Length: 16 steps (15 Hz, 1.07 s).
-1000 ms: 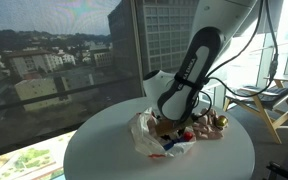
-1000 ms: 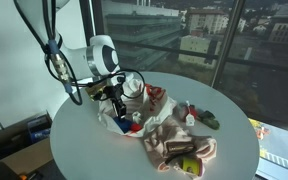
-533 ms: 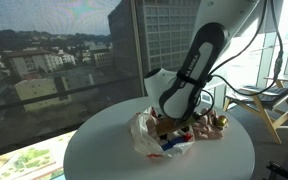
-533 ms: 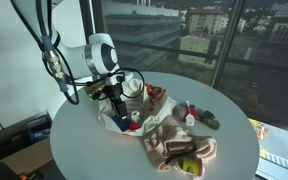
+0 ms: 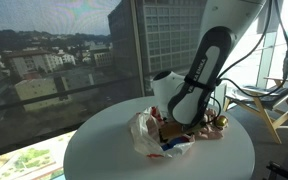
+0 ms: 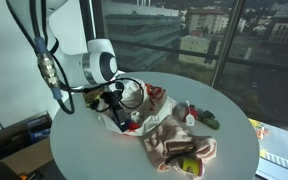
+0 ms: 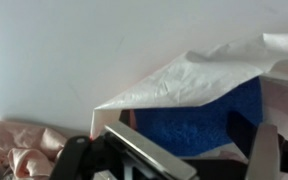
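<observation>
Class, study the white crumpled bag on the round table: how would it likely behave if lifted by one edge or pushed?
The white bag probably flops: its thin wall is creased and folded. It looks light, so a push would likely crumple or slide it across the smooth table. The blue item under its flap might slip out.

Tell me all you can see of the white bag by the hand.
The white bag is a thin, crinkled sheet, plastic by its look, lying crumpled on the round white table. In the wrist view its edge lifts into a peaked flap over a blue thing. A pink cloth lies beside it. In both exterior views it lies below the hand, whose fingers stand apart; whether they touch it I cannot tell.
</observation>
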{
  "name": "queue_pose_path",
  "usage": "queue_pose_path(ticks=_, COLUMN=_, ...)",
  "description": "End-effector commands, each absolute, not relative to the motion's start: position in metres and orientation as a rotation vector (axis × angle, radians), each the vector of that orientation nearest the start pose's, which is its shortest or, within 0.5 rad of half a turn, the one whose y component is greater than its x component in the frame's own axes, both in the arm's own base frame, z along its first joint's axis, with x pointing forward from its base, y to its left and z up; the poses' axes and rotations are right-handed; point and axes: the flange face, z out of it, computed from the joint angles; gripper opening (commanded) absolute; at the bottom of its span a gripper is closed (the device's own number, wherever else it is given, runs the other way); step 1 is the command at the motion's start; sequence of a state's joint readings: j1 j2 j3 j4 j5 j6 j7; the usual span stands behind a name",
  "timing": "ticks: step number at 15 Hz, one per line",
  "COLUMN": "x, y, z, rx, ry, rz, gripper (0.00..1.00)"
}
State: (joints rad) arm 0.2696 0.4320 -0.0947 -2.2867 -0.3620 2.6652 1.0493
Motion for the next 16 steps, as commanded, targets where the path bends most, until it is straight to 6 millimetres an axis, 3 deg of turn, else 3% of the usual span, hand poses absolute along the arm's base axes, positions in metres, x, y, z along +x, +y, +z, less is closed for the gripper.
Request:
queue_pose_path(ticks=1, x=0.503, y=0.090, z=0.157, rx=-3.158, ry=0.888, rz=-0.186, gripper=1.00)
queue_pose_path(ticks=2, x=0.503, y=0.088, z=0.157, rx=-3.145, ry=0.894, rz=-0.206, gripper=1.00)
queue_pose_path(ticks=3, x=0.503, y=0.086, z=0.157, rx=-3.139, ry=0.895, rz=-0.224, gripper=0.91)
queue_pose_path(ticks=4, x=0.503, y=0.085, z=0.159, rx=-3.131, ry=0.884, rz=-0.239, gripper=0.75)
queue_pose_path(ticks=6, x=0.505, y=0.083, z=0.160, rx=-3.114, ry=0.894, rz=-0.261, gripper=0.66)
queue_pose_path(ticks=13, x=0.511, y=0.084, z=0.168, rx=-3.115, ry=0.881, rz=-0.308, gripper=0.11)
queue_pose_path(ticks=16, x=0.517, y=0.086, z=0.181, rx=-3.129, ry=0.869, rz=-0.350, gripper=0.05)
